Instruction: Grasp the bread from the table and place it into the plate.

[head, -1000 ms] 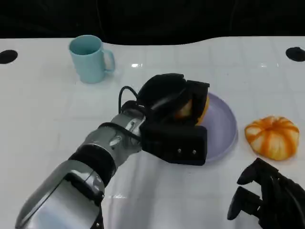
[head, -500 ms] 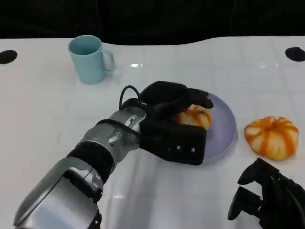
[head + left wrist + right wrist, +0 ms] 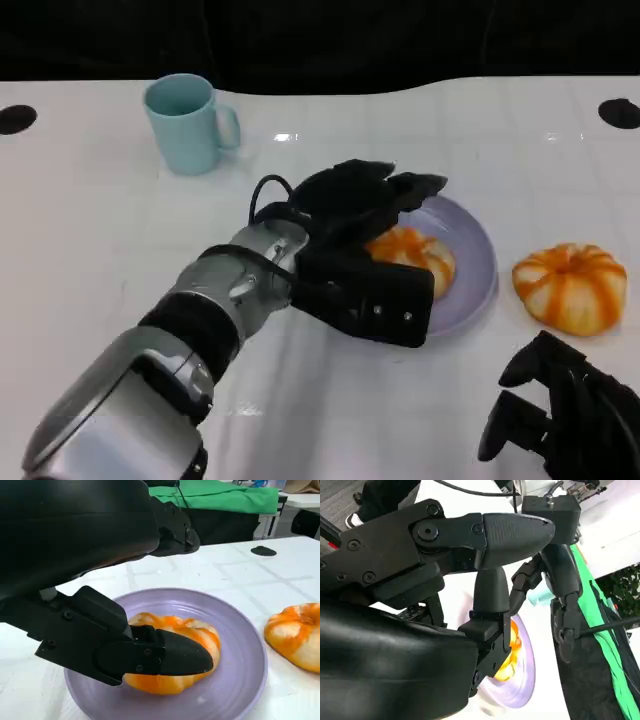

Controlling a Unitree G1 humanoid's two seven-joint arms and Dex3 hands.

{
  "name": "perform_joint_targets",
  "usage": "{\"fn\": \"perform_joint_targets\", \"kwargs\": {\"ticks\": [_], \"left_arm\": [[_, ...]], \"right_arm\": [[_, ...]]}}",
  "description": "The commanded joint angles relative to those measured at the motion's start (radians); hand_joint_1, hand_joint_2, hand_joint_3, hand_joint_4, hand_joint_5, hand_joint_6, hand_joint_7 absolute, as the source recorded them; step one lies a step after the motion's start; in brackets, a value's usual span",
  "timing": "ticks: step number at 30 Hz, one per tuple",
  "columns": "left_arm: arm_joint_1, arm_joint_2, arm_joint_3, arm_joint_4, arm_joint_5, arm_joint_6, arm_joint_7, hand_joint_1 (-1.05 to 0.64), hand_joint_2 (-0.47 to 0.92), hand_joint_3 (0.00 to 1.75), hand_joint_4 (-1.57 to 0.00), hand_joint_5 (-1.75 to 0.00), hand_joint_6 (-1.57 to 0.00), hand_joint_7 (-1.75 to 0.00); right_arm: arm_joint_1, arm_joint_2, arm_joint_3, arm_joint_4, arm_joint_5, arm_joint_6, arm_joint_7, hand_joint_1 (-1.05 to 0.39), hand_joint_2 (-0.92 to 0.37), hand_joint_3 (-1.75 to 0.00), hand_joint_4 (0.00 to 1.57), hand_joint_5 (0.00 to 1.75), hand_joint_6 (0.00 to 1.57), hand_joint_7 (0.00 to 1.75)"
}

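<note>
Black plastic all over the left hand, which hangs over the near-left part of the plate with its fingers spread apart and nothing in them; the left wrist view has the thumb lying right in front of the bread, so I can't tell if it touches the crust or just sits beside it. That bread is a rounded, glossy bun with orange and pale stripes, and it lies on the plate, left of centre, with its near side hidden behind the hand's blocky palm in the head view. Smooth lilac plate, round with a shallow raised rim, left edge covered by the hand. Silver forearm with a black cable looping at the wrist runs back to the lower left. On the white glossy table a second striped bun sits just right of the plate, apart from it. Pale blue mug stands upright at the far left, handle to the right. Right hand hangs still above the table at the near right corner, fingers curled in, partly cut off by the frame.
</note>
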Motion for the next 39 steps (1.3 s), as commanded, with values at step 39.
{"fn": "perform_joint_targets", "kwargs": {"ticks": [39], "left_arm": [[0.404,0.165,0.257,-0.449,-0.356,-0.249,-0.17,-0.79,0.92,0.33,-0.27,-0.17,-0.23,-0.09]], "right_arm": [[0.001,-0.013,-0.013,-0.01,0.015,0.005,0.0,-0.51,-0.92,-0.46,0.64,1.75,0.45,1.67]]}}
